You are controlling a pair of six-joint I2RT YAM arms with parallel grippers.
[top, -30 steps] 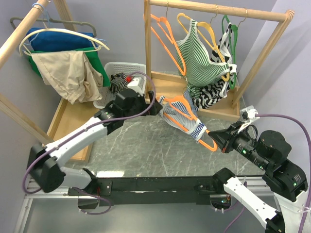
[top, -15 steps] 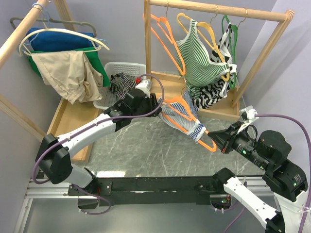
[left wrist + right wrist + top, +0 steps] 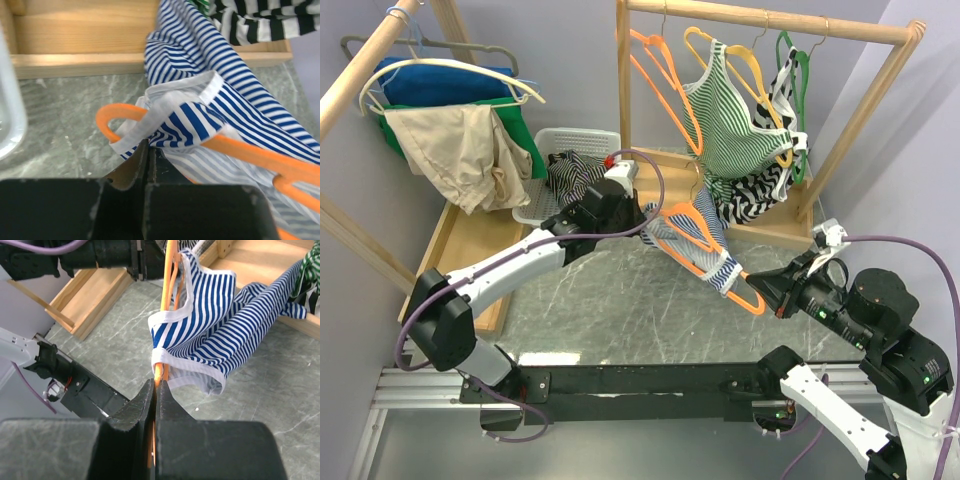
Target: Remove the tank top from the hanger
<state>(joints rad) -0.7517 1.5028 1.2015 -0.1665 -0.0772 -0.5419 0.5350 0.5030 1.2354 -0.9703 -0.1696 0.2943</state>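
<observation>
Progress sits at the grasp stage, with none of the garment off yet. Blue-and-white striped tank top (image 3: 210, 325) is draped on the orange hanger (image 3: 250, 154), which hangs tilted in the air above the table (image 3: 620, 310), its far end lower than its near end. One white-trimmed strap loops over the hanger's far shoulder tip. The body bunches along the hanger's arm, a second trimmed opening wraps that arm nearer the hanger's higher end, and loose fabric sags below the hanger.

Right end effector (image 3: 155, 390) sits at the hanger's higher end, jaws pressed tight on the orange bar, so it carries the hanger. Left end effector (image 3: 147, 159) sits at the hanger's far tip with its jaws brought fully together. In its wrist view the strap's hem runs down into the fingertips just under the hanger's orange curve. I judge that it has pinched the fabric there and not the plastic, though the fingers partly hide the contact.

Done, as I read it: the hanger is secured and the strap is gripped. Left to do: draw that strap off the hanger's far tip, then pull the body and the second loop clear of the hanger. That second loop looks the likeliest to snag.
</observation>
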